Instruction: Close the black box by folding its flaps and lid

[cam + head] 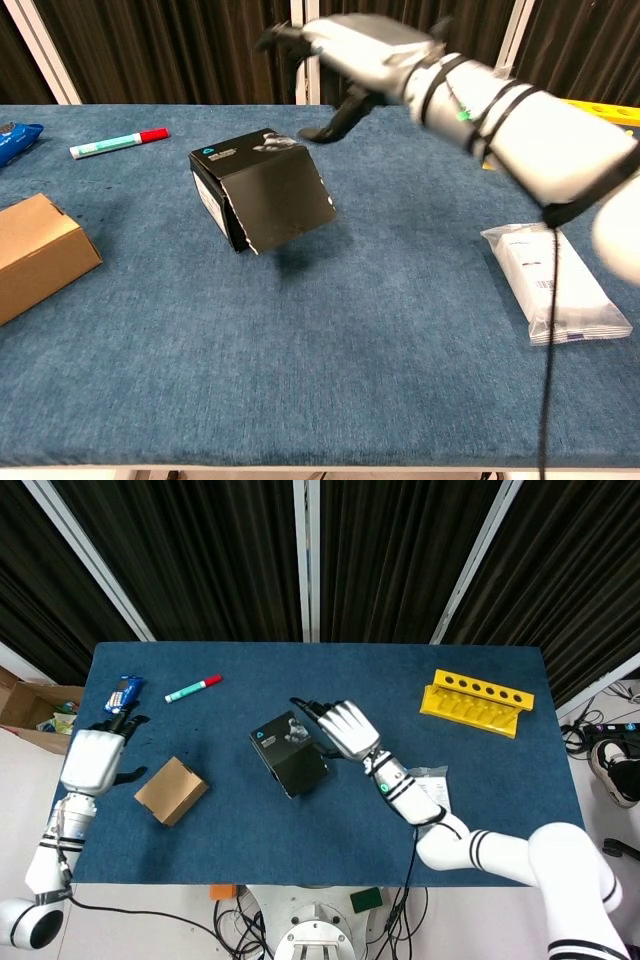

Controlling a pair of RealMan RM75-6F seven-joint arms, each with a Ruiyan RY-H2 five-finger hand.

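Black box [291, 753] sits tilted near the desk [300, 820] centre. Right robot hand [345, 727], fingers spread, empty, just beside it. Left robot hand [92, 759] spread, empty, at left edge.

both arms: glossy white shells with black ring bands. left hand [92, 759] and right hand [347, 727]: silver-grey backs, black fingers.

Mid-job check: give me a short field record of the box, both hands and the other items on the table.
black box: tilted, one edge raised off the cloth, no hand on it
right hand: raised beside the box, fingers apart, holding nothing
left hand: far left, open, away from the box
cardboard box: left of the black box
others: marker, yellow rack, white packet
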